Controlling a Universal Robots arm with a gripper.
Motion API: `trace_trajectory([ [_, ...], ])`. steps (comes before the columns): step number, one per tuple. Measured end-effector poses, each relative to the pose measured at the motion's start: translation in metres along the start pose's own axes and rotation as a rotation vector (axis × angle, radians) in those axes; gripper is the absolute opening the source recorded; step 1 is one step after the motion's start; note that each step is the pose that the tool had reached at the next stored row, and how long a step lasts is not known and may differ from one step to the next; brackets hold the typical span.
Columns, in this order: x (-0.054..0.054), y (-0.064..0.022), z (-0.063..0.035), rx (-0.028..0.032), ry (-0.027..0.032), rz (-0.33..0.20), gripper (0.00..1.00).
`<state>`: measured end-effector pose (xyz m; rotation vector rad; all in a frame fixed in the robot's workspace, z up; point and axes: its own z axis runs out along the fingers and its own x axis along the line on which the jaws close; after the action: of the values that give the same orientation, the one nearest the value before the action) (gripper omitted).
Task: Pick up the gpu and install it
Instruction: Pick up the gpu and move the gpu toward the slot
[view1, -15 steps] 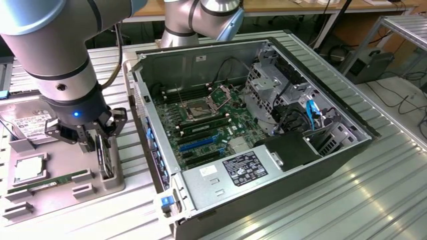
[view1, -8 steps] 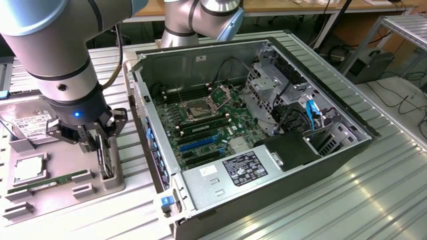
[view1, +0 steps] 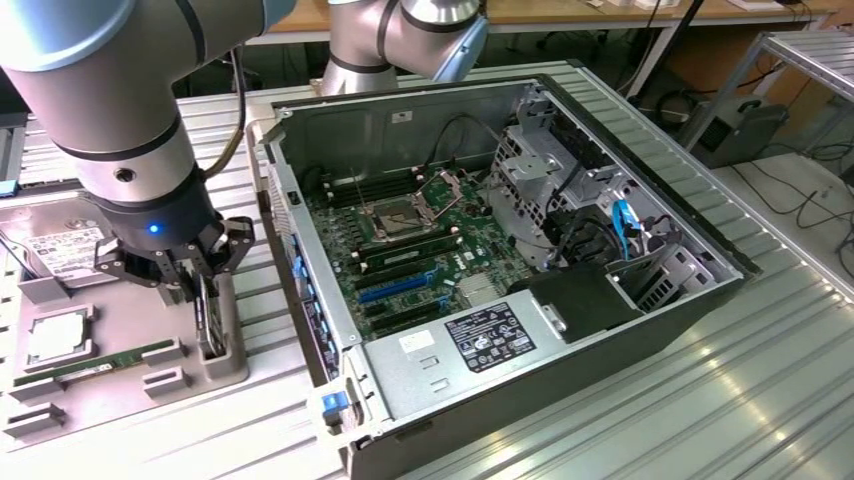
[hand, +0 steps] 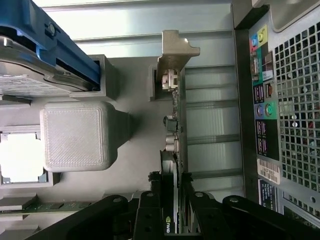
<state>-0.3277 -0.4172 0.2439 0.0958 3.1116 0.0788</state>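
**Claw clamped on the upright gpu in its holder**

The gripper (view1: 198, 292) hung straight down from the arm over the grey parts tray (view1: 200, 378) and was clenched on the gpu (view1: 210, 322). In the wrist view the black fingers (hand: 150, 212) lay flat against both faces of the card, one on each side, with no gap showing. The gpu (hand: 171, 170) stood on edge between them, directly under the gripper (hand: 171, 200). Its thin top edge ran away from the fingertips along the tray (hand: 135, 107), and a small logo on that edge sat right between the fingers. The card's lower edge was seated in the tray's slot, so it had not left its holder.

Just beside the claw, on the side away from the card's slot, a green memory stick (view1: 100, 362) stood on edge in the tray, with a processor (view1: 54, 335) and a hard drive (view1: 60, 250) beyond it. On the claw's other side, near but apart from the tray, the open computer case (view1: 534, 385) lay on the ribbed metal table (view1: 747, 400). Its motherboard (view1: 414, 250) was exposed, and its rear port panel (hand: 262, 100) faced the held card
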Motion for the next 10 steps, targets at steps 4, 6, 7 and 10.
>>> trace_trajectory([
  [4, -0.001, 0.0005, -0.0088, -0.0015, 0.0032, -0.053, 0.26],
  [6, -0.002, 0.0008, -0.0144, -0.0015, 0.0035, -0.053, 0.26],
  [7, -0.002, 0.0009, -0.0171, -0.0016, 0.0036, -0.054, 0.26],
  [10, -0.002, 0.0014, -0.0267, -0.0015, 0.0043, -0.054, 0.26],
])
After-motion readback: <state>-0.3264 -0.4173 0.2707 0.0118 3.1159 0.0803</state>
